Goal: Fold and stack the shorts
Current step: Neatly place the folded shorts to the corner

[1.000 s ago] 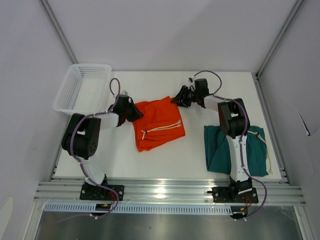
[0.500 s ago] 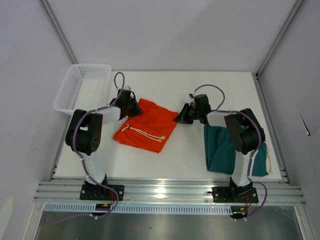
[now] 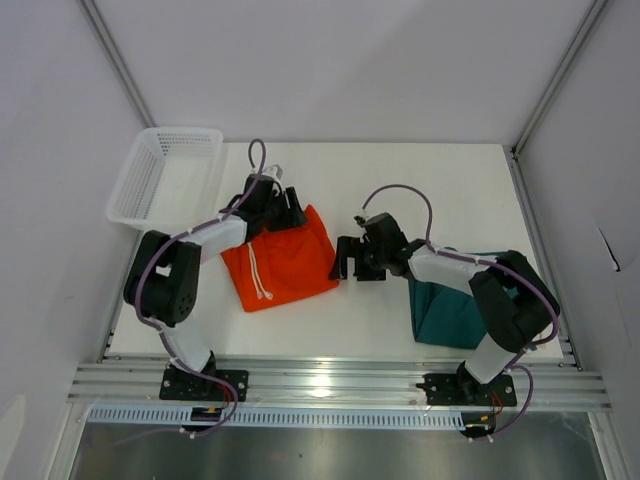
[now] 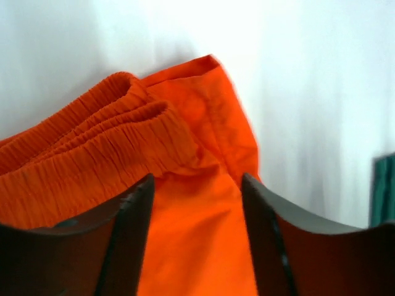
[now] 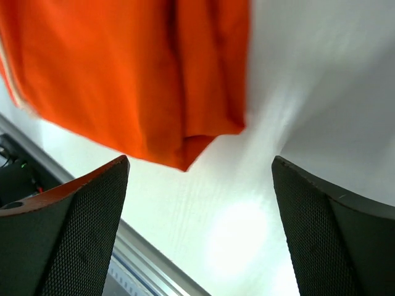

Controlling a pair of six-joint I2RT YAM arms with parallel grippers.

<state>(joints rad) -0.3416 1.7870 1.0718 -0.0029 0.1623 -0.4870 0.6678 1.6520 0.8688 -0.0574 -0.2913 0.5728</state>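
The bright orange shorts (image 3: 285, 262) lie folded left of the table's middle, with the white drawstring (image 3: 258, 280) on their left part. My left gripper (image 3: 290, 212) is over their far edge. In the left wrist view its jaws (image 4: 197, 185) stand apart, and orange cloth (image 4: 185, 246) and the gathered waistband (image 4: 92, 148) lie beneath them. My right gripper (image 3: 343, 258) hangs wide open just right of the orange shorts, holding nothing. The right wrist view (image 5: 200, 163) shows the orange corner (image 5: 185, 148) ahead of it. The dark teal shorts (image 3: 445, 310) lie at the right, partly under the right arm.
A white mesh basket (image 3: 160, 175) stands at the far left corner, beside the left arm. The aluminium rail (image 3: 320, 380) runs along the near edge. A sliver of the teal shorts (image 4: 386, 185) shows at the right of the left wrist view.
The orange shorts have been turned clockwise. The right gripper let go, opened wide and came nearer. The left gripper's jaws have parted at the far edge.
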